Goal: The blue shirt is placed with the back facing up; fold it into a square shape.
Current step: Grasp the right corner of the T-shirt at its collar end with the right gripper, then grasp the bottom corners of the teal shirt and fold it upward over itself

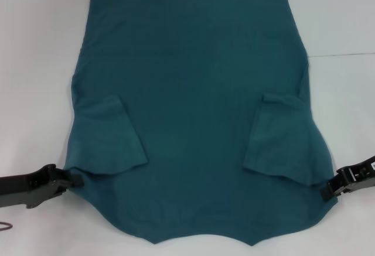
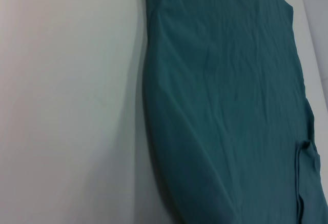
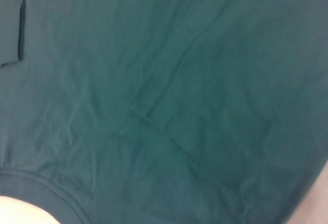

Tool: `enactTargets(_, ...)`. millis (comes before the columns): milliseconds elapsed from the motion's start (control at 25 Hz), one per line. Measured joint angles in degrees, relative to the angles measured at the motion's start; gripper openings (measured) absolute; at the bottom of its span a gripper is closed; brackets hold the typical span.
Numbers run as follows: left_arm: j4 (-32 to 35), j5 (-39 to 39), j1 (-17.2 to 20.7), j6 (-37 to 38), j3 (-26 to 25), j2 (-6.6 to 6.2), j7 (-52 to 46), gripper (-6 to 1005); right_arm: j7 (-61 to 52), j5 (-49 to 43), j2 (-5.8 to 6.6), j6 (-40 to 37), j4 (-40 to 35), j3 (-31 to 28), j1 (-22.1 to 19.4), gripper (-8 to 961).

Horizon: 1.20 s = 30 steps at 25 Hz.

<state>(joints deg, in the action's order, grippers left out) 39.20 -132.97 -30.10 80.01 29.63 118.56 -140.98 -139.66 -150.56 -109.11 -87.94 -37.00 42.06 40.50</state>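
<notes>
1 blue shirt (image 1: pixel 196 109) is lying flat on the white table (image 1: pixel 35 62), back side up, filling most of the middle of the head view. Its 2 short sleeves are lying folded inward over the body: 1 sleeve (image 1: pixel 108 139) on the robot's left and 1 sleeve (image 1: pixel 275 136) on the right. The near edge of the shirt is curving up into small peaks toward the 2 sides.

2 grippers are working, 1 at each near corner of the shirt. The left gripper (image 1: pixel 73 178) is reaching in low and nearly level from the left edge, its tip touching the cloth just below the left sleeve. The right gripper (image 1: pixel 329 187) is reaching in the same way from the right edge, its tip meeting the cloth beside the right sleeve. The left pincer is clenched on the cloth; whether the right one is clenched on it or released, I cannot tell.

The left wrist view is showing the shirt's long side edge against the table; the right wrist view is filled with cloth.
</notes>
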Motion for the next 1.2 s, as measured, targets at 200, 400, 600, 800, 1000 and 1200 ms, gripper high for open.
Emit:
enactTargets(200, 0.00, 0.00, -0.01, 0.28, 0.30, 0.04, 0.34, 35, 0.24, 0.25, 0.24, -0.05, -0.02, -0.92, -0.51, 153)
enactTargets(400, 0.38, 0.00, 0.11, 1.22, 0.33, 0.07, 0.73, 36, 2.24, 2.17, 0.28, -0.03, -0.08, -5.29, -1.32, 36)
enactTargets(600, 0.48, 0.00, 0.13, 1.63, 0.34, 0.01, 0.89, 35, 3.09, 4.38, 0.24, -0.12, -0.09, -6.14, -1.93, 41)
enactTargets(800, 0.51, -0.04, 0.08, 2.21, 0.42, -0.02, 1.02, 34, 3.25, 4.61, 0.25, -0.31, -0.09, -6.64, -2.02, 45)
enactTargets(1000, 1.74, -0.57, 0.58, 4.98, 0.43, -0.21, 1.55, 34, 3.70, 5.12, 0.63, -2.27, -0.16, -7.11, -2.31, 50)
enactTargets(1200, 4.31, -0.93, 2.07, 8.54, 0.55, -0.28, 1.59, 35, 4.23, 5.17, 0.60, -6.45, -1.44, -7.33, -3.53, 55)
